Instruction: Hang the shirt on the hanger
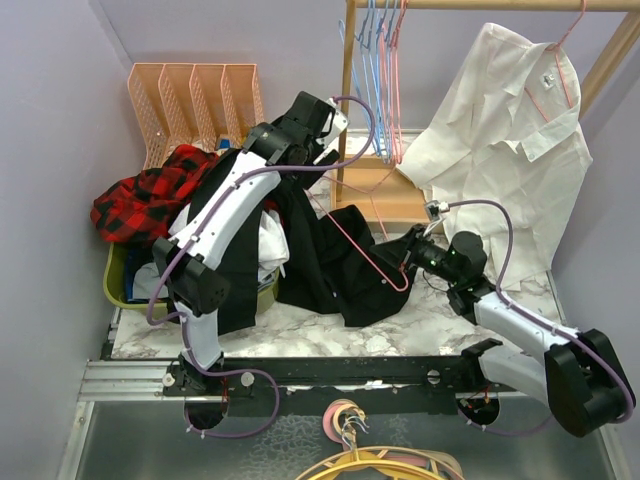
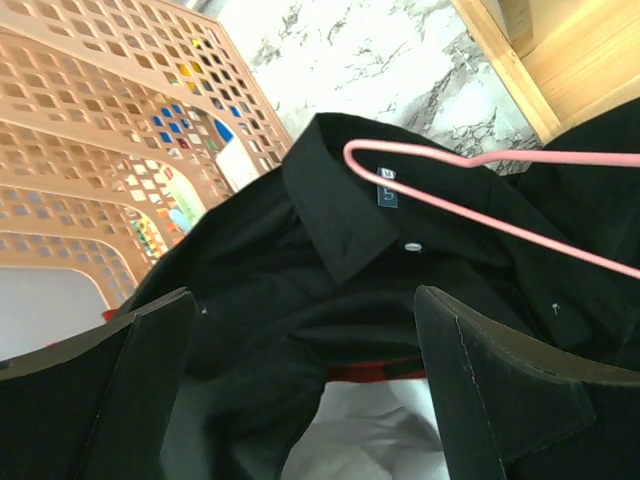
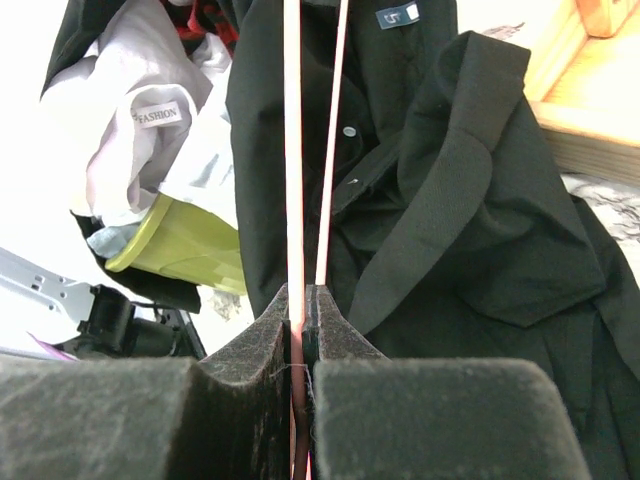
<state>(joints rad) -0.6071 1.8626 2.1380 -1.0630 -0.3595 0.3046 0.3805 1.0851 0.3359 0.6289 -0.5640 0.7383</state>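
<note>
Table (image 1: pixel 300 335): marble-patterned top with the clothes piled on its left and middle.
Wooden rack (image 1: pixel 347 110): stands at the back, with its base shelf just behind the black cloth; blue hangers (image 1: pixel 372 60) hang from its rail.
White shirt (image 1: pixel 510 130): hangs on the rack at the right, well apart from the pile.
Shirt (image 1: pixel 330 265): black, heaped on the table's middle between the two arms, its left part lying over the basket; the collar is turned up towards the rack, with a pale button and a small neck label showing.
Plaid garment (image 1: pixel 140 195): red and black, bunched at the far left, over the basket's back.
File organizer (image 1: pixel 195 100): orange mesh, upright in the back-left corner.
Basket (image 1: pixel 125 285): yellow-green, at the left edge, with white cloth spilling out of it.
Hanger (image 1: pixel 365 255): pink wire lying across the shirt — one bend rests at the collar by the label; whether it is inside the neck I cannot tell.
Left gripper (image 2: pixel 302 300): jaws spread wide above the shirt below the collar, gripping nothing.
Right gripper (image 3: pixel 300 295): pads pressed together on the hanger's wire — a firm pinch over the shirt's right side.
</note>
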